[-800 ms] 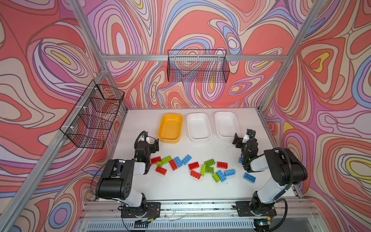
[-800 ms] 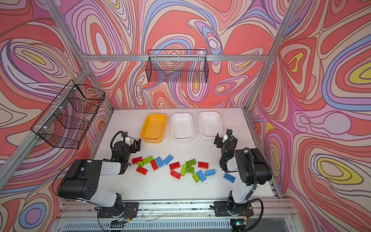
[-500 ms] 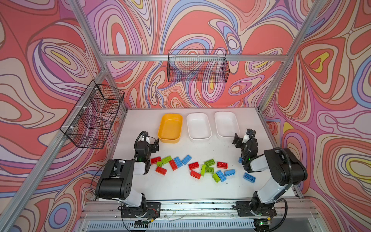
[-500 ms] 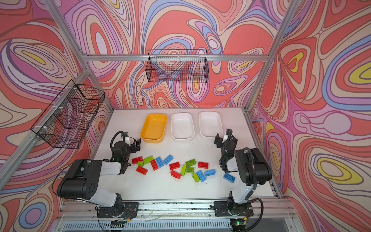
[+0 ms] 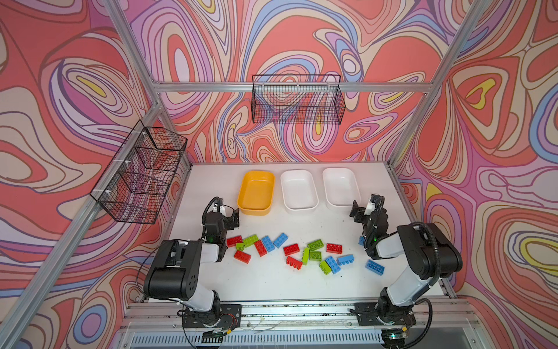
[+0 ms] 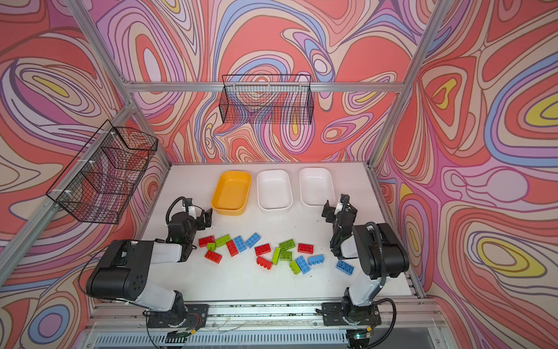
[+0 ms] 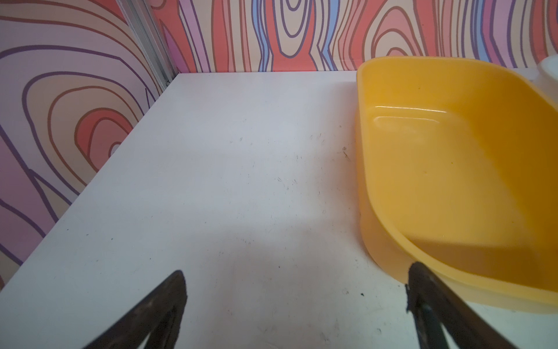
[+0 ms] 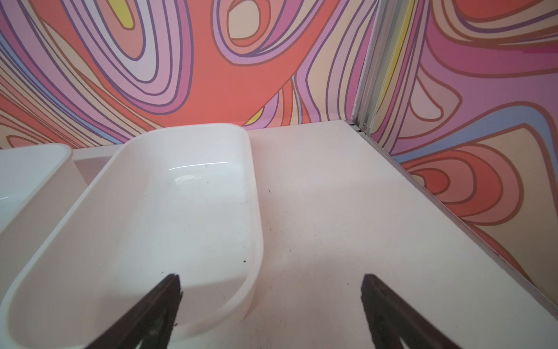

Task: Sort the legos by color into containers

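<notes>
The tabletop (image 5: 271,284) is plain white. Along its far edge stand one yellow-orange tub (image 5: 256,193) and two white tubs (image 5: 299,190). The legos (image 5: 291,249) nearer the front edge are red, lime green and light blue. The walls (image 5: 75,90) carry swirling red, pink, lilac, blue and yellow bands. The wire baskets (image 5: 297,102) are black.

red legos (image 5: 291,249) 6 | green legos (image 5: 315,244) 6 | blue legos (image 5: 374,267) 6 | yellow tub (image 5: 256,208) 1 | white tubs (image 5: 299,206) 2 | wire baskets (image 5: 297,104) 2

Both top views look down from high over the table's (image 5: 265,284) front edge, sharing everything — wrist views sit low, close, facing the yellow tub (image 7: 453,169) and right white tub (image 8: 145,229).
</notes>
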{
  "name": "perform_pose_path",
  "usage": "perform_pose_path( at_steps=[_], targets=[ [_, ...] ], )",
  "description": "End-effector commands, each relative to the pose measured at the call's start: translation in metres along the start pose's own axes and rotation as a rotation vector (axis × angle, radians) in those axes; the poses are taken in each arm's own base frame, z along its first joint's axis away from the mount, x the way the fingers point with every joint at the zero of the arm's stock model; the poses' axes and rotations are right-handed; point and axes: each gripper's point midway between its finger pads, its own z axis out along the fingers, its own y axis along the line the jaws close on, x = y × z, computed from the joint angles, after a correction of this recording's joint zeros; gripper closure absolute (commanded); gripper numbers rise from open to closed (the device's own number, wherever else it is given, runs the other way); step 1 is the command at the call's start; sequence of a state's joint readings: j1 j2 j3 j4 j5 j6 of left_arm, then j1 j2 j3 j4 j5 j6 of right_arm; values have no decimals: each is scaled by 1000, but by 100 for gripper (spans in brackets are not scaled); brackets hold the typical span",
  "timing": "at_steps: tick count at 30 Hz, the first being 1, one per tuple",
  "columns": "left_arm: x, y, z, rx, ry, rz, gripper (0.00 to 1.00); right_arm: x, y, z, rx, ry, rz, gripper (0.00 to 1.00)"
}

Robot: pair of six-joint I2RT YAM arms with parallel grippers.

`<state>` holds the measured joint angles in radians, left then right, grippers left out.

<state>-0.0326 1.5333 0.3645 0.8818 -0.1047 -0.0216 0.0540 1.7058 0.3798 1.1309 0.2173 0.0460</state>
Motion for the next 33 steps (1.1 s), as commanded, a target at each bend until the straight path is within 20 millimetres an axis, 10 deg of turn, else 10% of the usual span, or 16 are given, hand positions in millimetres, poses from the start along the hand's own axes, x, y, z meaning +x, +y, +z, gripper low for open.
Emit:
perform_pose_path(
  at_steps=[1,27,33],
  targets=[
    [-4,-1,4,5,-7,10,0,-4,0,0,6,-16,-3,2],
    [-5,0,3,4,-12,10,0,-5,-1,0,9,-21,-3,2],
    [-25,3,-10,-6,-4,6,0,-47,-19,-5,182,7,34,2]
  ],
)
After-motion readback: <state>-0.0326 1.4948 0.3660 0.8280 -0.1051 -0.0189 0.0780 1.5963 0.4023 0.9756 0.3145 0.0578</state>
